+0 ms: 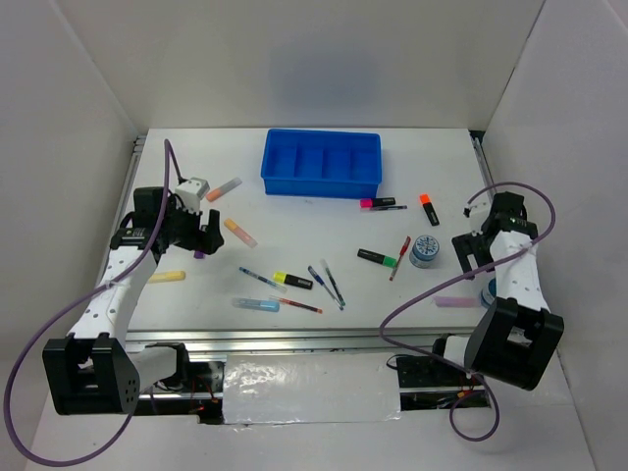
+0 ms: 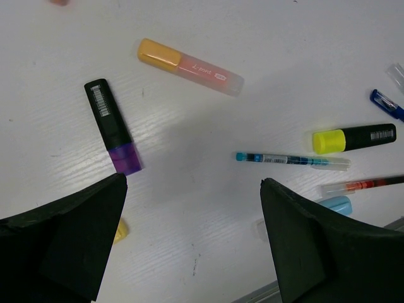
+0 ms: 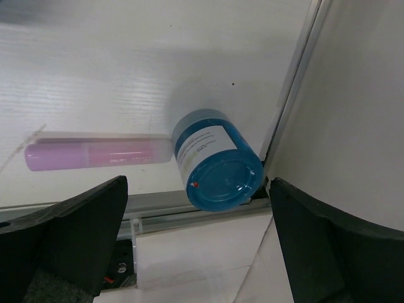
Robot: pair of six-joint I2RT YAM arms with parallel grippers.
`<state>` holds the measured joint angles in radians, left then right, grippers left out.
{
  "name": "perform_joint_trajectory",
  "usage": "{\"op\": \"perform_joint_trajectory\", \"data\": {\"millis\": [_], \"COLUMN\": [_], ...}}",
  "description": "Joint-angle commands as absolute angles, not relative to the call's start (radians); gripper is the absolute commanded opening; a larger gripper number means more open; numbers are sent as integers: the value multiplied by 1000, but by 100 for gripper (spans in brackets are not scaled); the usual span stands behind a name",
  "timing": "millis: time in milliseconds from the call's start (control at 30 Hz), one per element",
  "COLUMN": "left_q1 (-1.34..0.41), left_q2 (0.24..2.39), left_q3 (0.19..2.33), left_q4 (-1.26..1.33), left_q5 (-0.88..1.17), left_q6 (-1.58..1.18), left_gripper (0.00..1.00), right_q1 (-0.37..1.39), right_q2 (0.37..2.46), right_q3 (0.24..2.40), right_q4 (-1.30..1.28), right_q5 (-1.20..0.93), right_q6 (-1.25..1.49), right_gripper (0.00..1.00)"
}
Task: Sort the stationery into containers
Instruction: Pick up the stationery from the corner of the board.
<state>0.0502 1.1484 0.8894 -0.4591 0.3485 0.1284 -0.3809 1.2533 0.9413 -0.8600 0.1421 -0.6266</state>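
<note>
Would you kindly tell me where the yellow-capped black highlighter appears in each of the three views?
Top external: the yellow-capped highlighter lies on the near part of the table, a little left of centre.
Left wrist: at the right edge, about mid-height.
Right wrist: not in it.
Shared landmark: the clear blue pen close by its yellow cap, seen in the top and left wrist views.

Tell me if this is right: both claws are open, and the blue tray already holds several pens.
Not quite. The left claw and right claw are open, but the blue tray holds nothing: the top external view shows it bare inside, with the pens lying on the table.
</note>
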Motion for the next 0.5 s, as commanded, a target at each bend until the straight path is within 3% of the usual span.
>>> {"op": "perform_joint_trajectory", "data": {"millis": [0, 467], "left_q1": [55, 54], "left_q2": [1143, 1141], "left_q3": [920, 920], "left_q4": [-456, -465], "left_q5": [397, 442], "left_q6": [149, 167], "left_gripper": [99, 99], "right_q1": [-406, -486], "right_q2": [1272, 1336], "right_q3": [934, 894], "right_q4": [-848, -876], "right_q5": [167, 127], "right_q6": [-673, -785], "right_gripper": [100, 100]}}
